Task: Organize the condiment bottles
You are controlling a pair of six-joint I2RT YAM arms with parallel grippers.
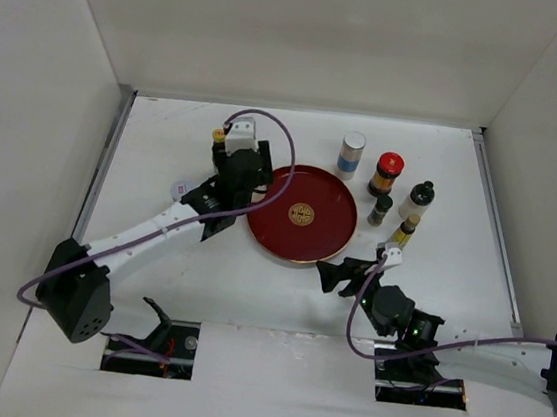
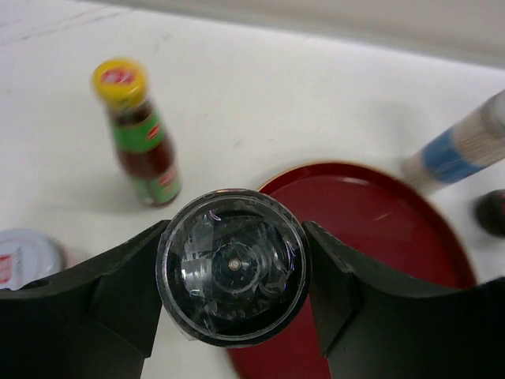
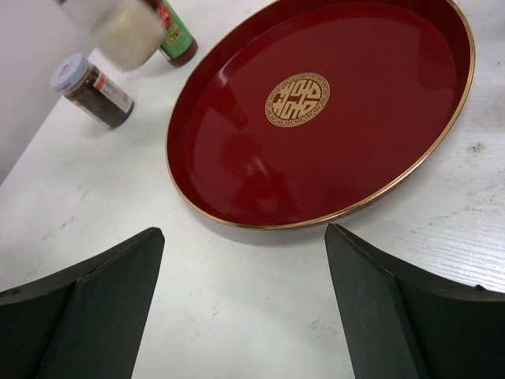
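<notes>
The left gripper (image 2: 233,272) is clamped on a round bottle with a glossy black-rimmed clear cap (image 2: 229,237), at the left rim of the shiny round red tray (image 2: 379,213). The overhead view hides that bottle beneath the wrist. Just left of it stand a yellow-capped, green-labelled sauce bottle (image 2: 140,134) and a white-lidded jar (image 2: 24,254). The right gripper (image 3: 245,304) gapes wide and empty above the matt, scuffed white table (image 3: 442,237), by the tray's near edge. Plain white walls (image 1: 308,41) enclose the table.

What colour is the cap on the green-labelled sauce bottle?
Yellow. The sauce bottle and its cap show best in the left wrist view.
</notes>
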